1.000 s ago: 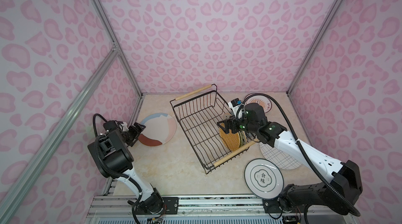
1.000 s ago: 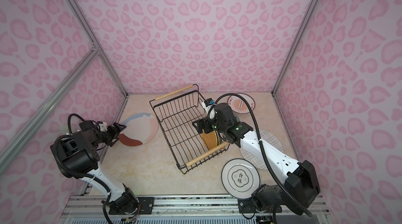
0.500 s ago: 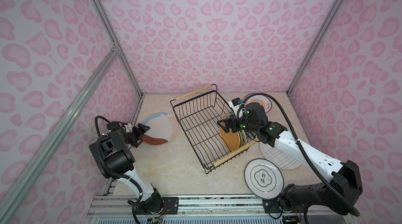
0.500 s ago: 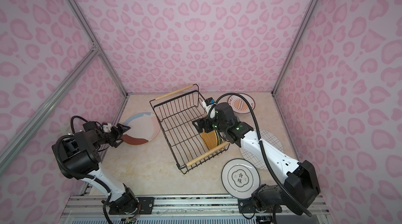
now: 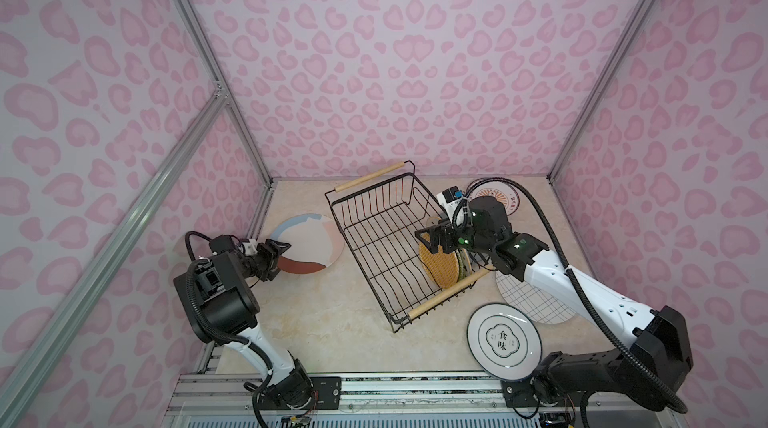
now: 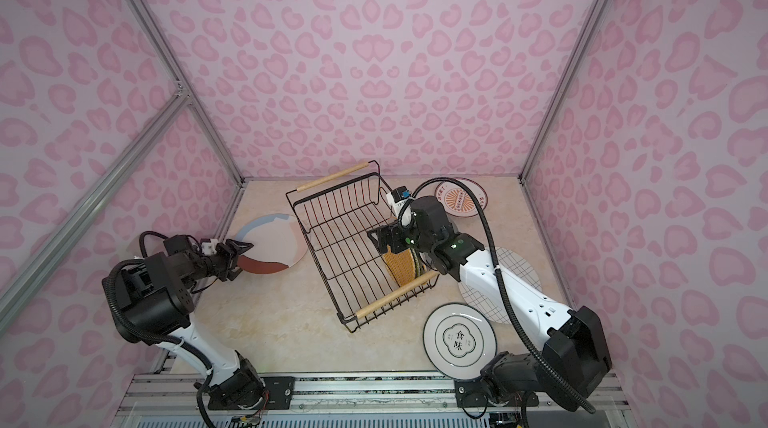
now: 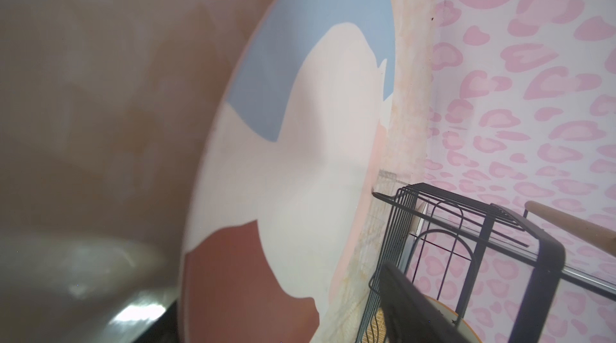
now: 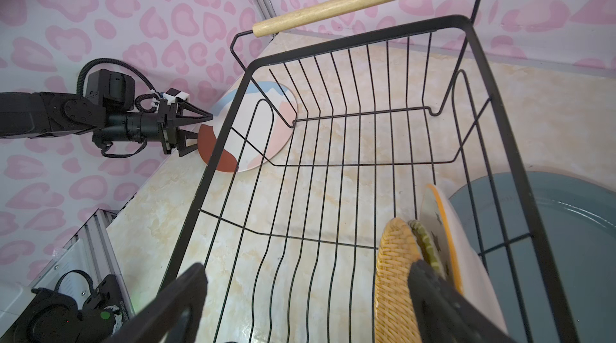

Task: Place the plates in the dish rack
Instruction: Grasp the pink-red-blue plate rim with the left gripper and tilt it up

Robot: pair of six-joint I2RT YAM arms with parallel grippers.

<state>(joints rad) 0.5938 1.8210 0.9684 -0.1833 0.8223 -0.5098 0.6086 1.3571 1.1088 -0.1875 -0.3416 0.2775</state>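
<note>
A blue, cream and rust plate (image 5: 309,245) (image 7: 300,158) lies flat left of the black wire dish rack (image 5: 376,201) (image 8: 366,144). My left gripper (image 5: 277,254) (image 6: 241,253) (image 8: 199,128) is open, one finger above the plate's rim and one below. Inside the rack's near right end stand a yellow woven plate (image 5: 438,270) (image 8: 396,278), a greenish woven one (image 8: 428,244) and a white star plate (image 8: 443,224). My right gripper (image 5: 432,238) (image 8: 308,268) hangs open just above them, holding nothing.
On the table right of the rack lie a grid-line plate (image 5: 530,303), a plate with Chinese characters (image 5: 503,340) and, at the back, an orange sunburst plate (image 6: 459,199). A grey-blue plate (image 8: 553,224) lies just outside the rack's right wall. Pink walls close in on three sides.
My left gripper has slid forward onto the patterned plate's rim and its jaws have narrowed. The right arm and the plates in the rack have not moved.
</note>
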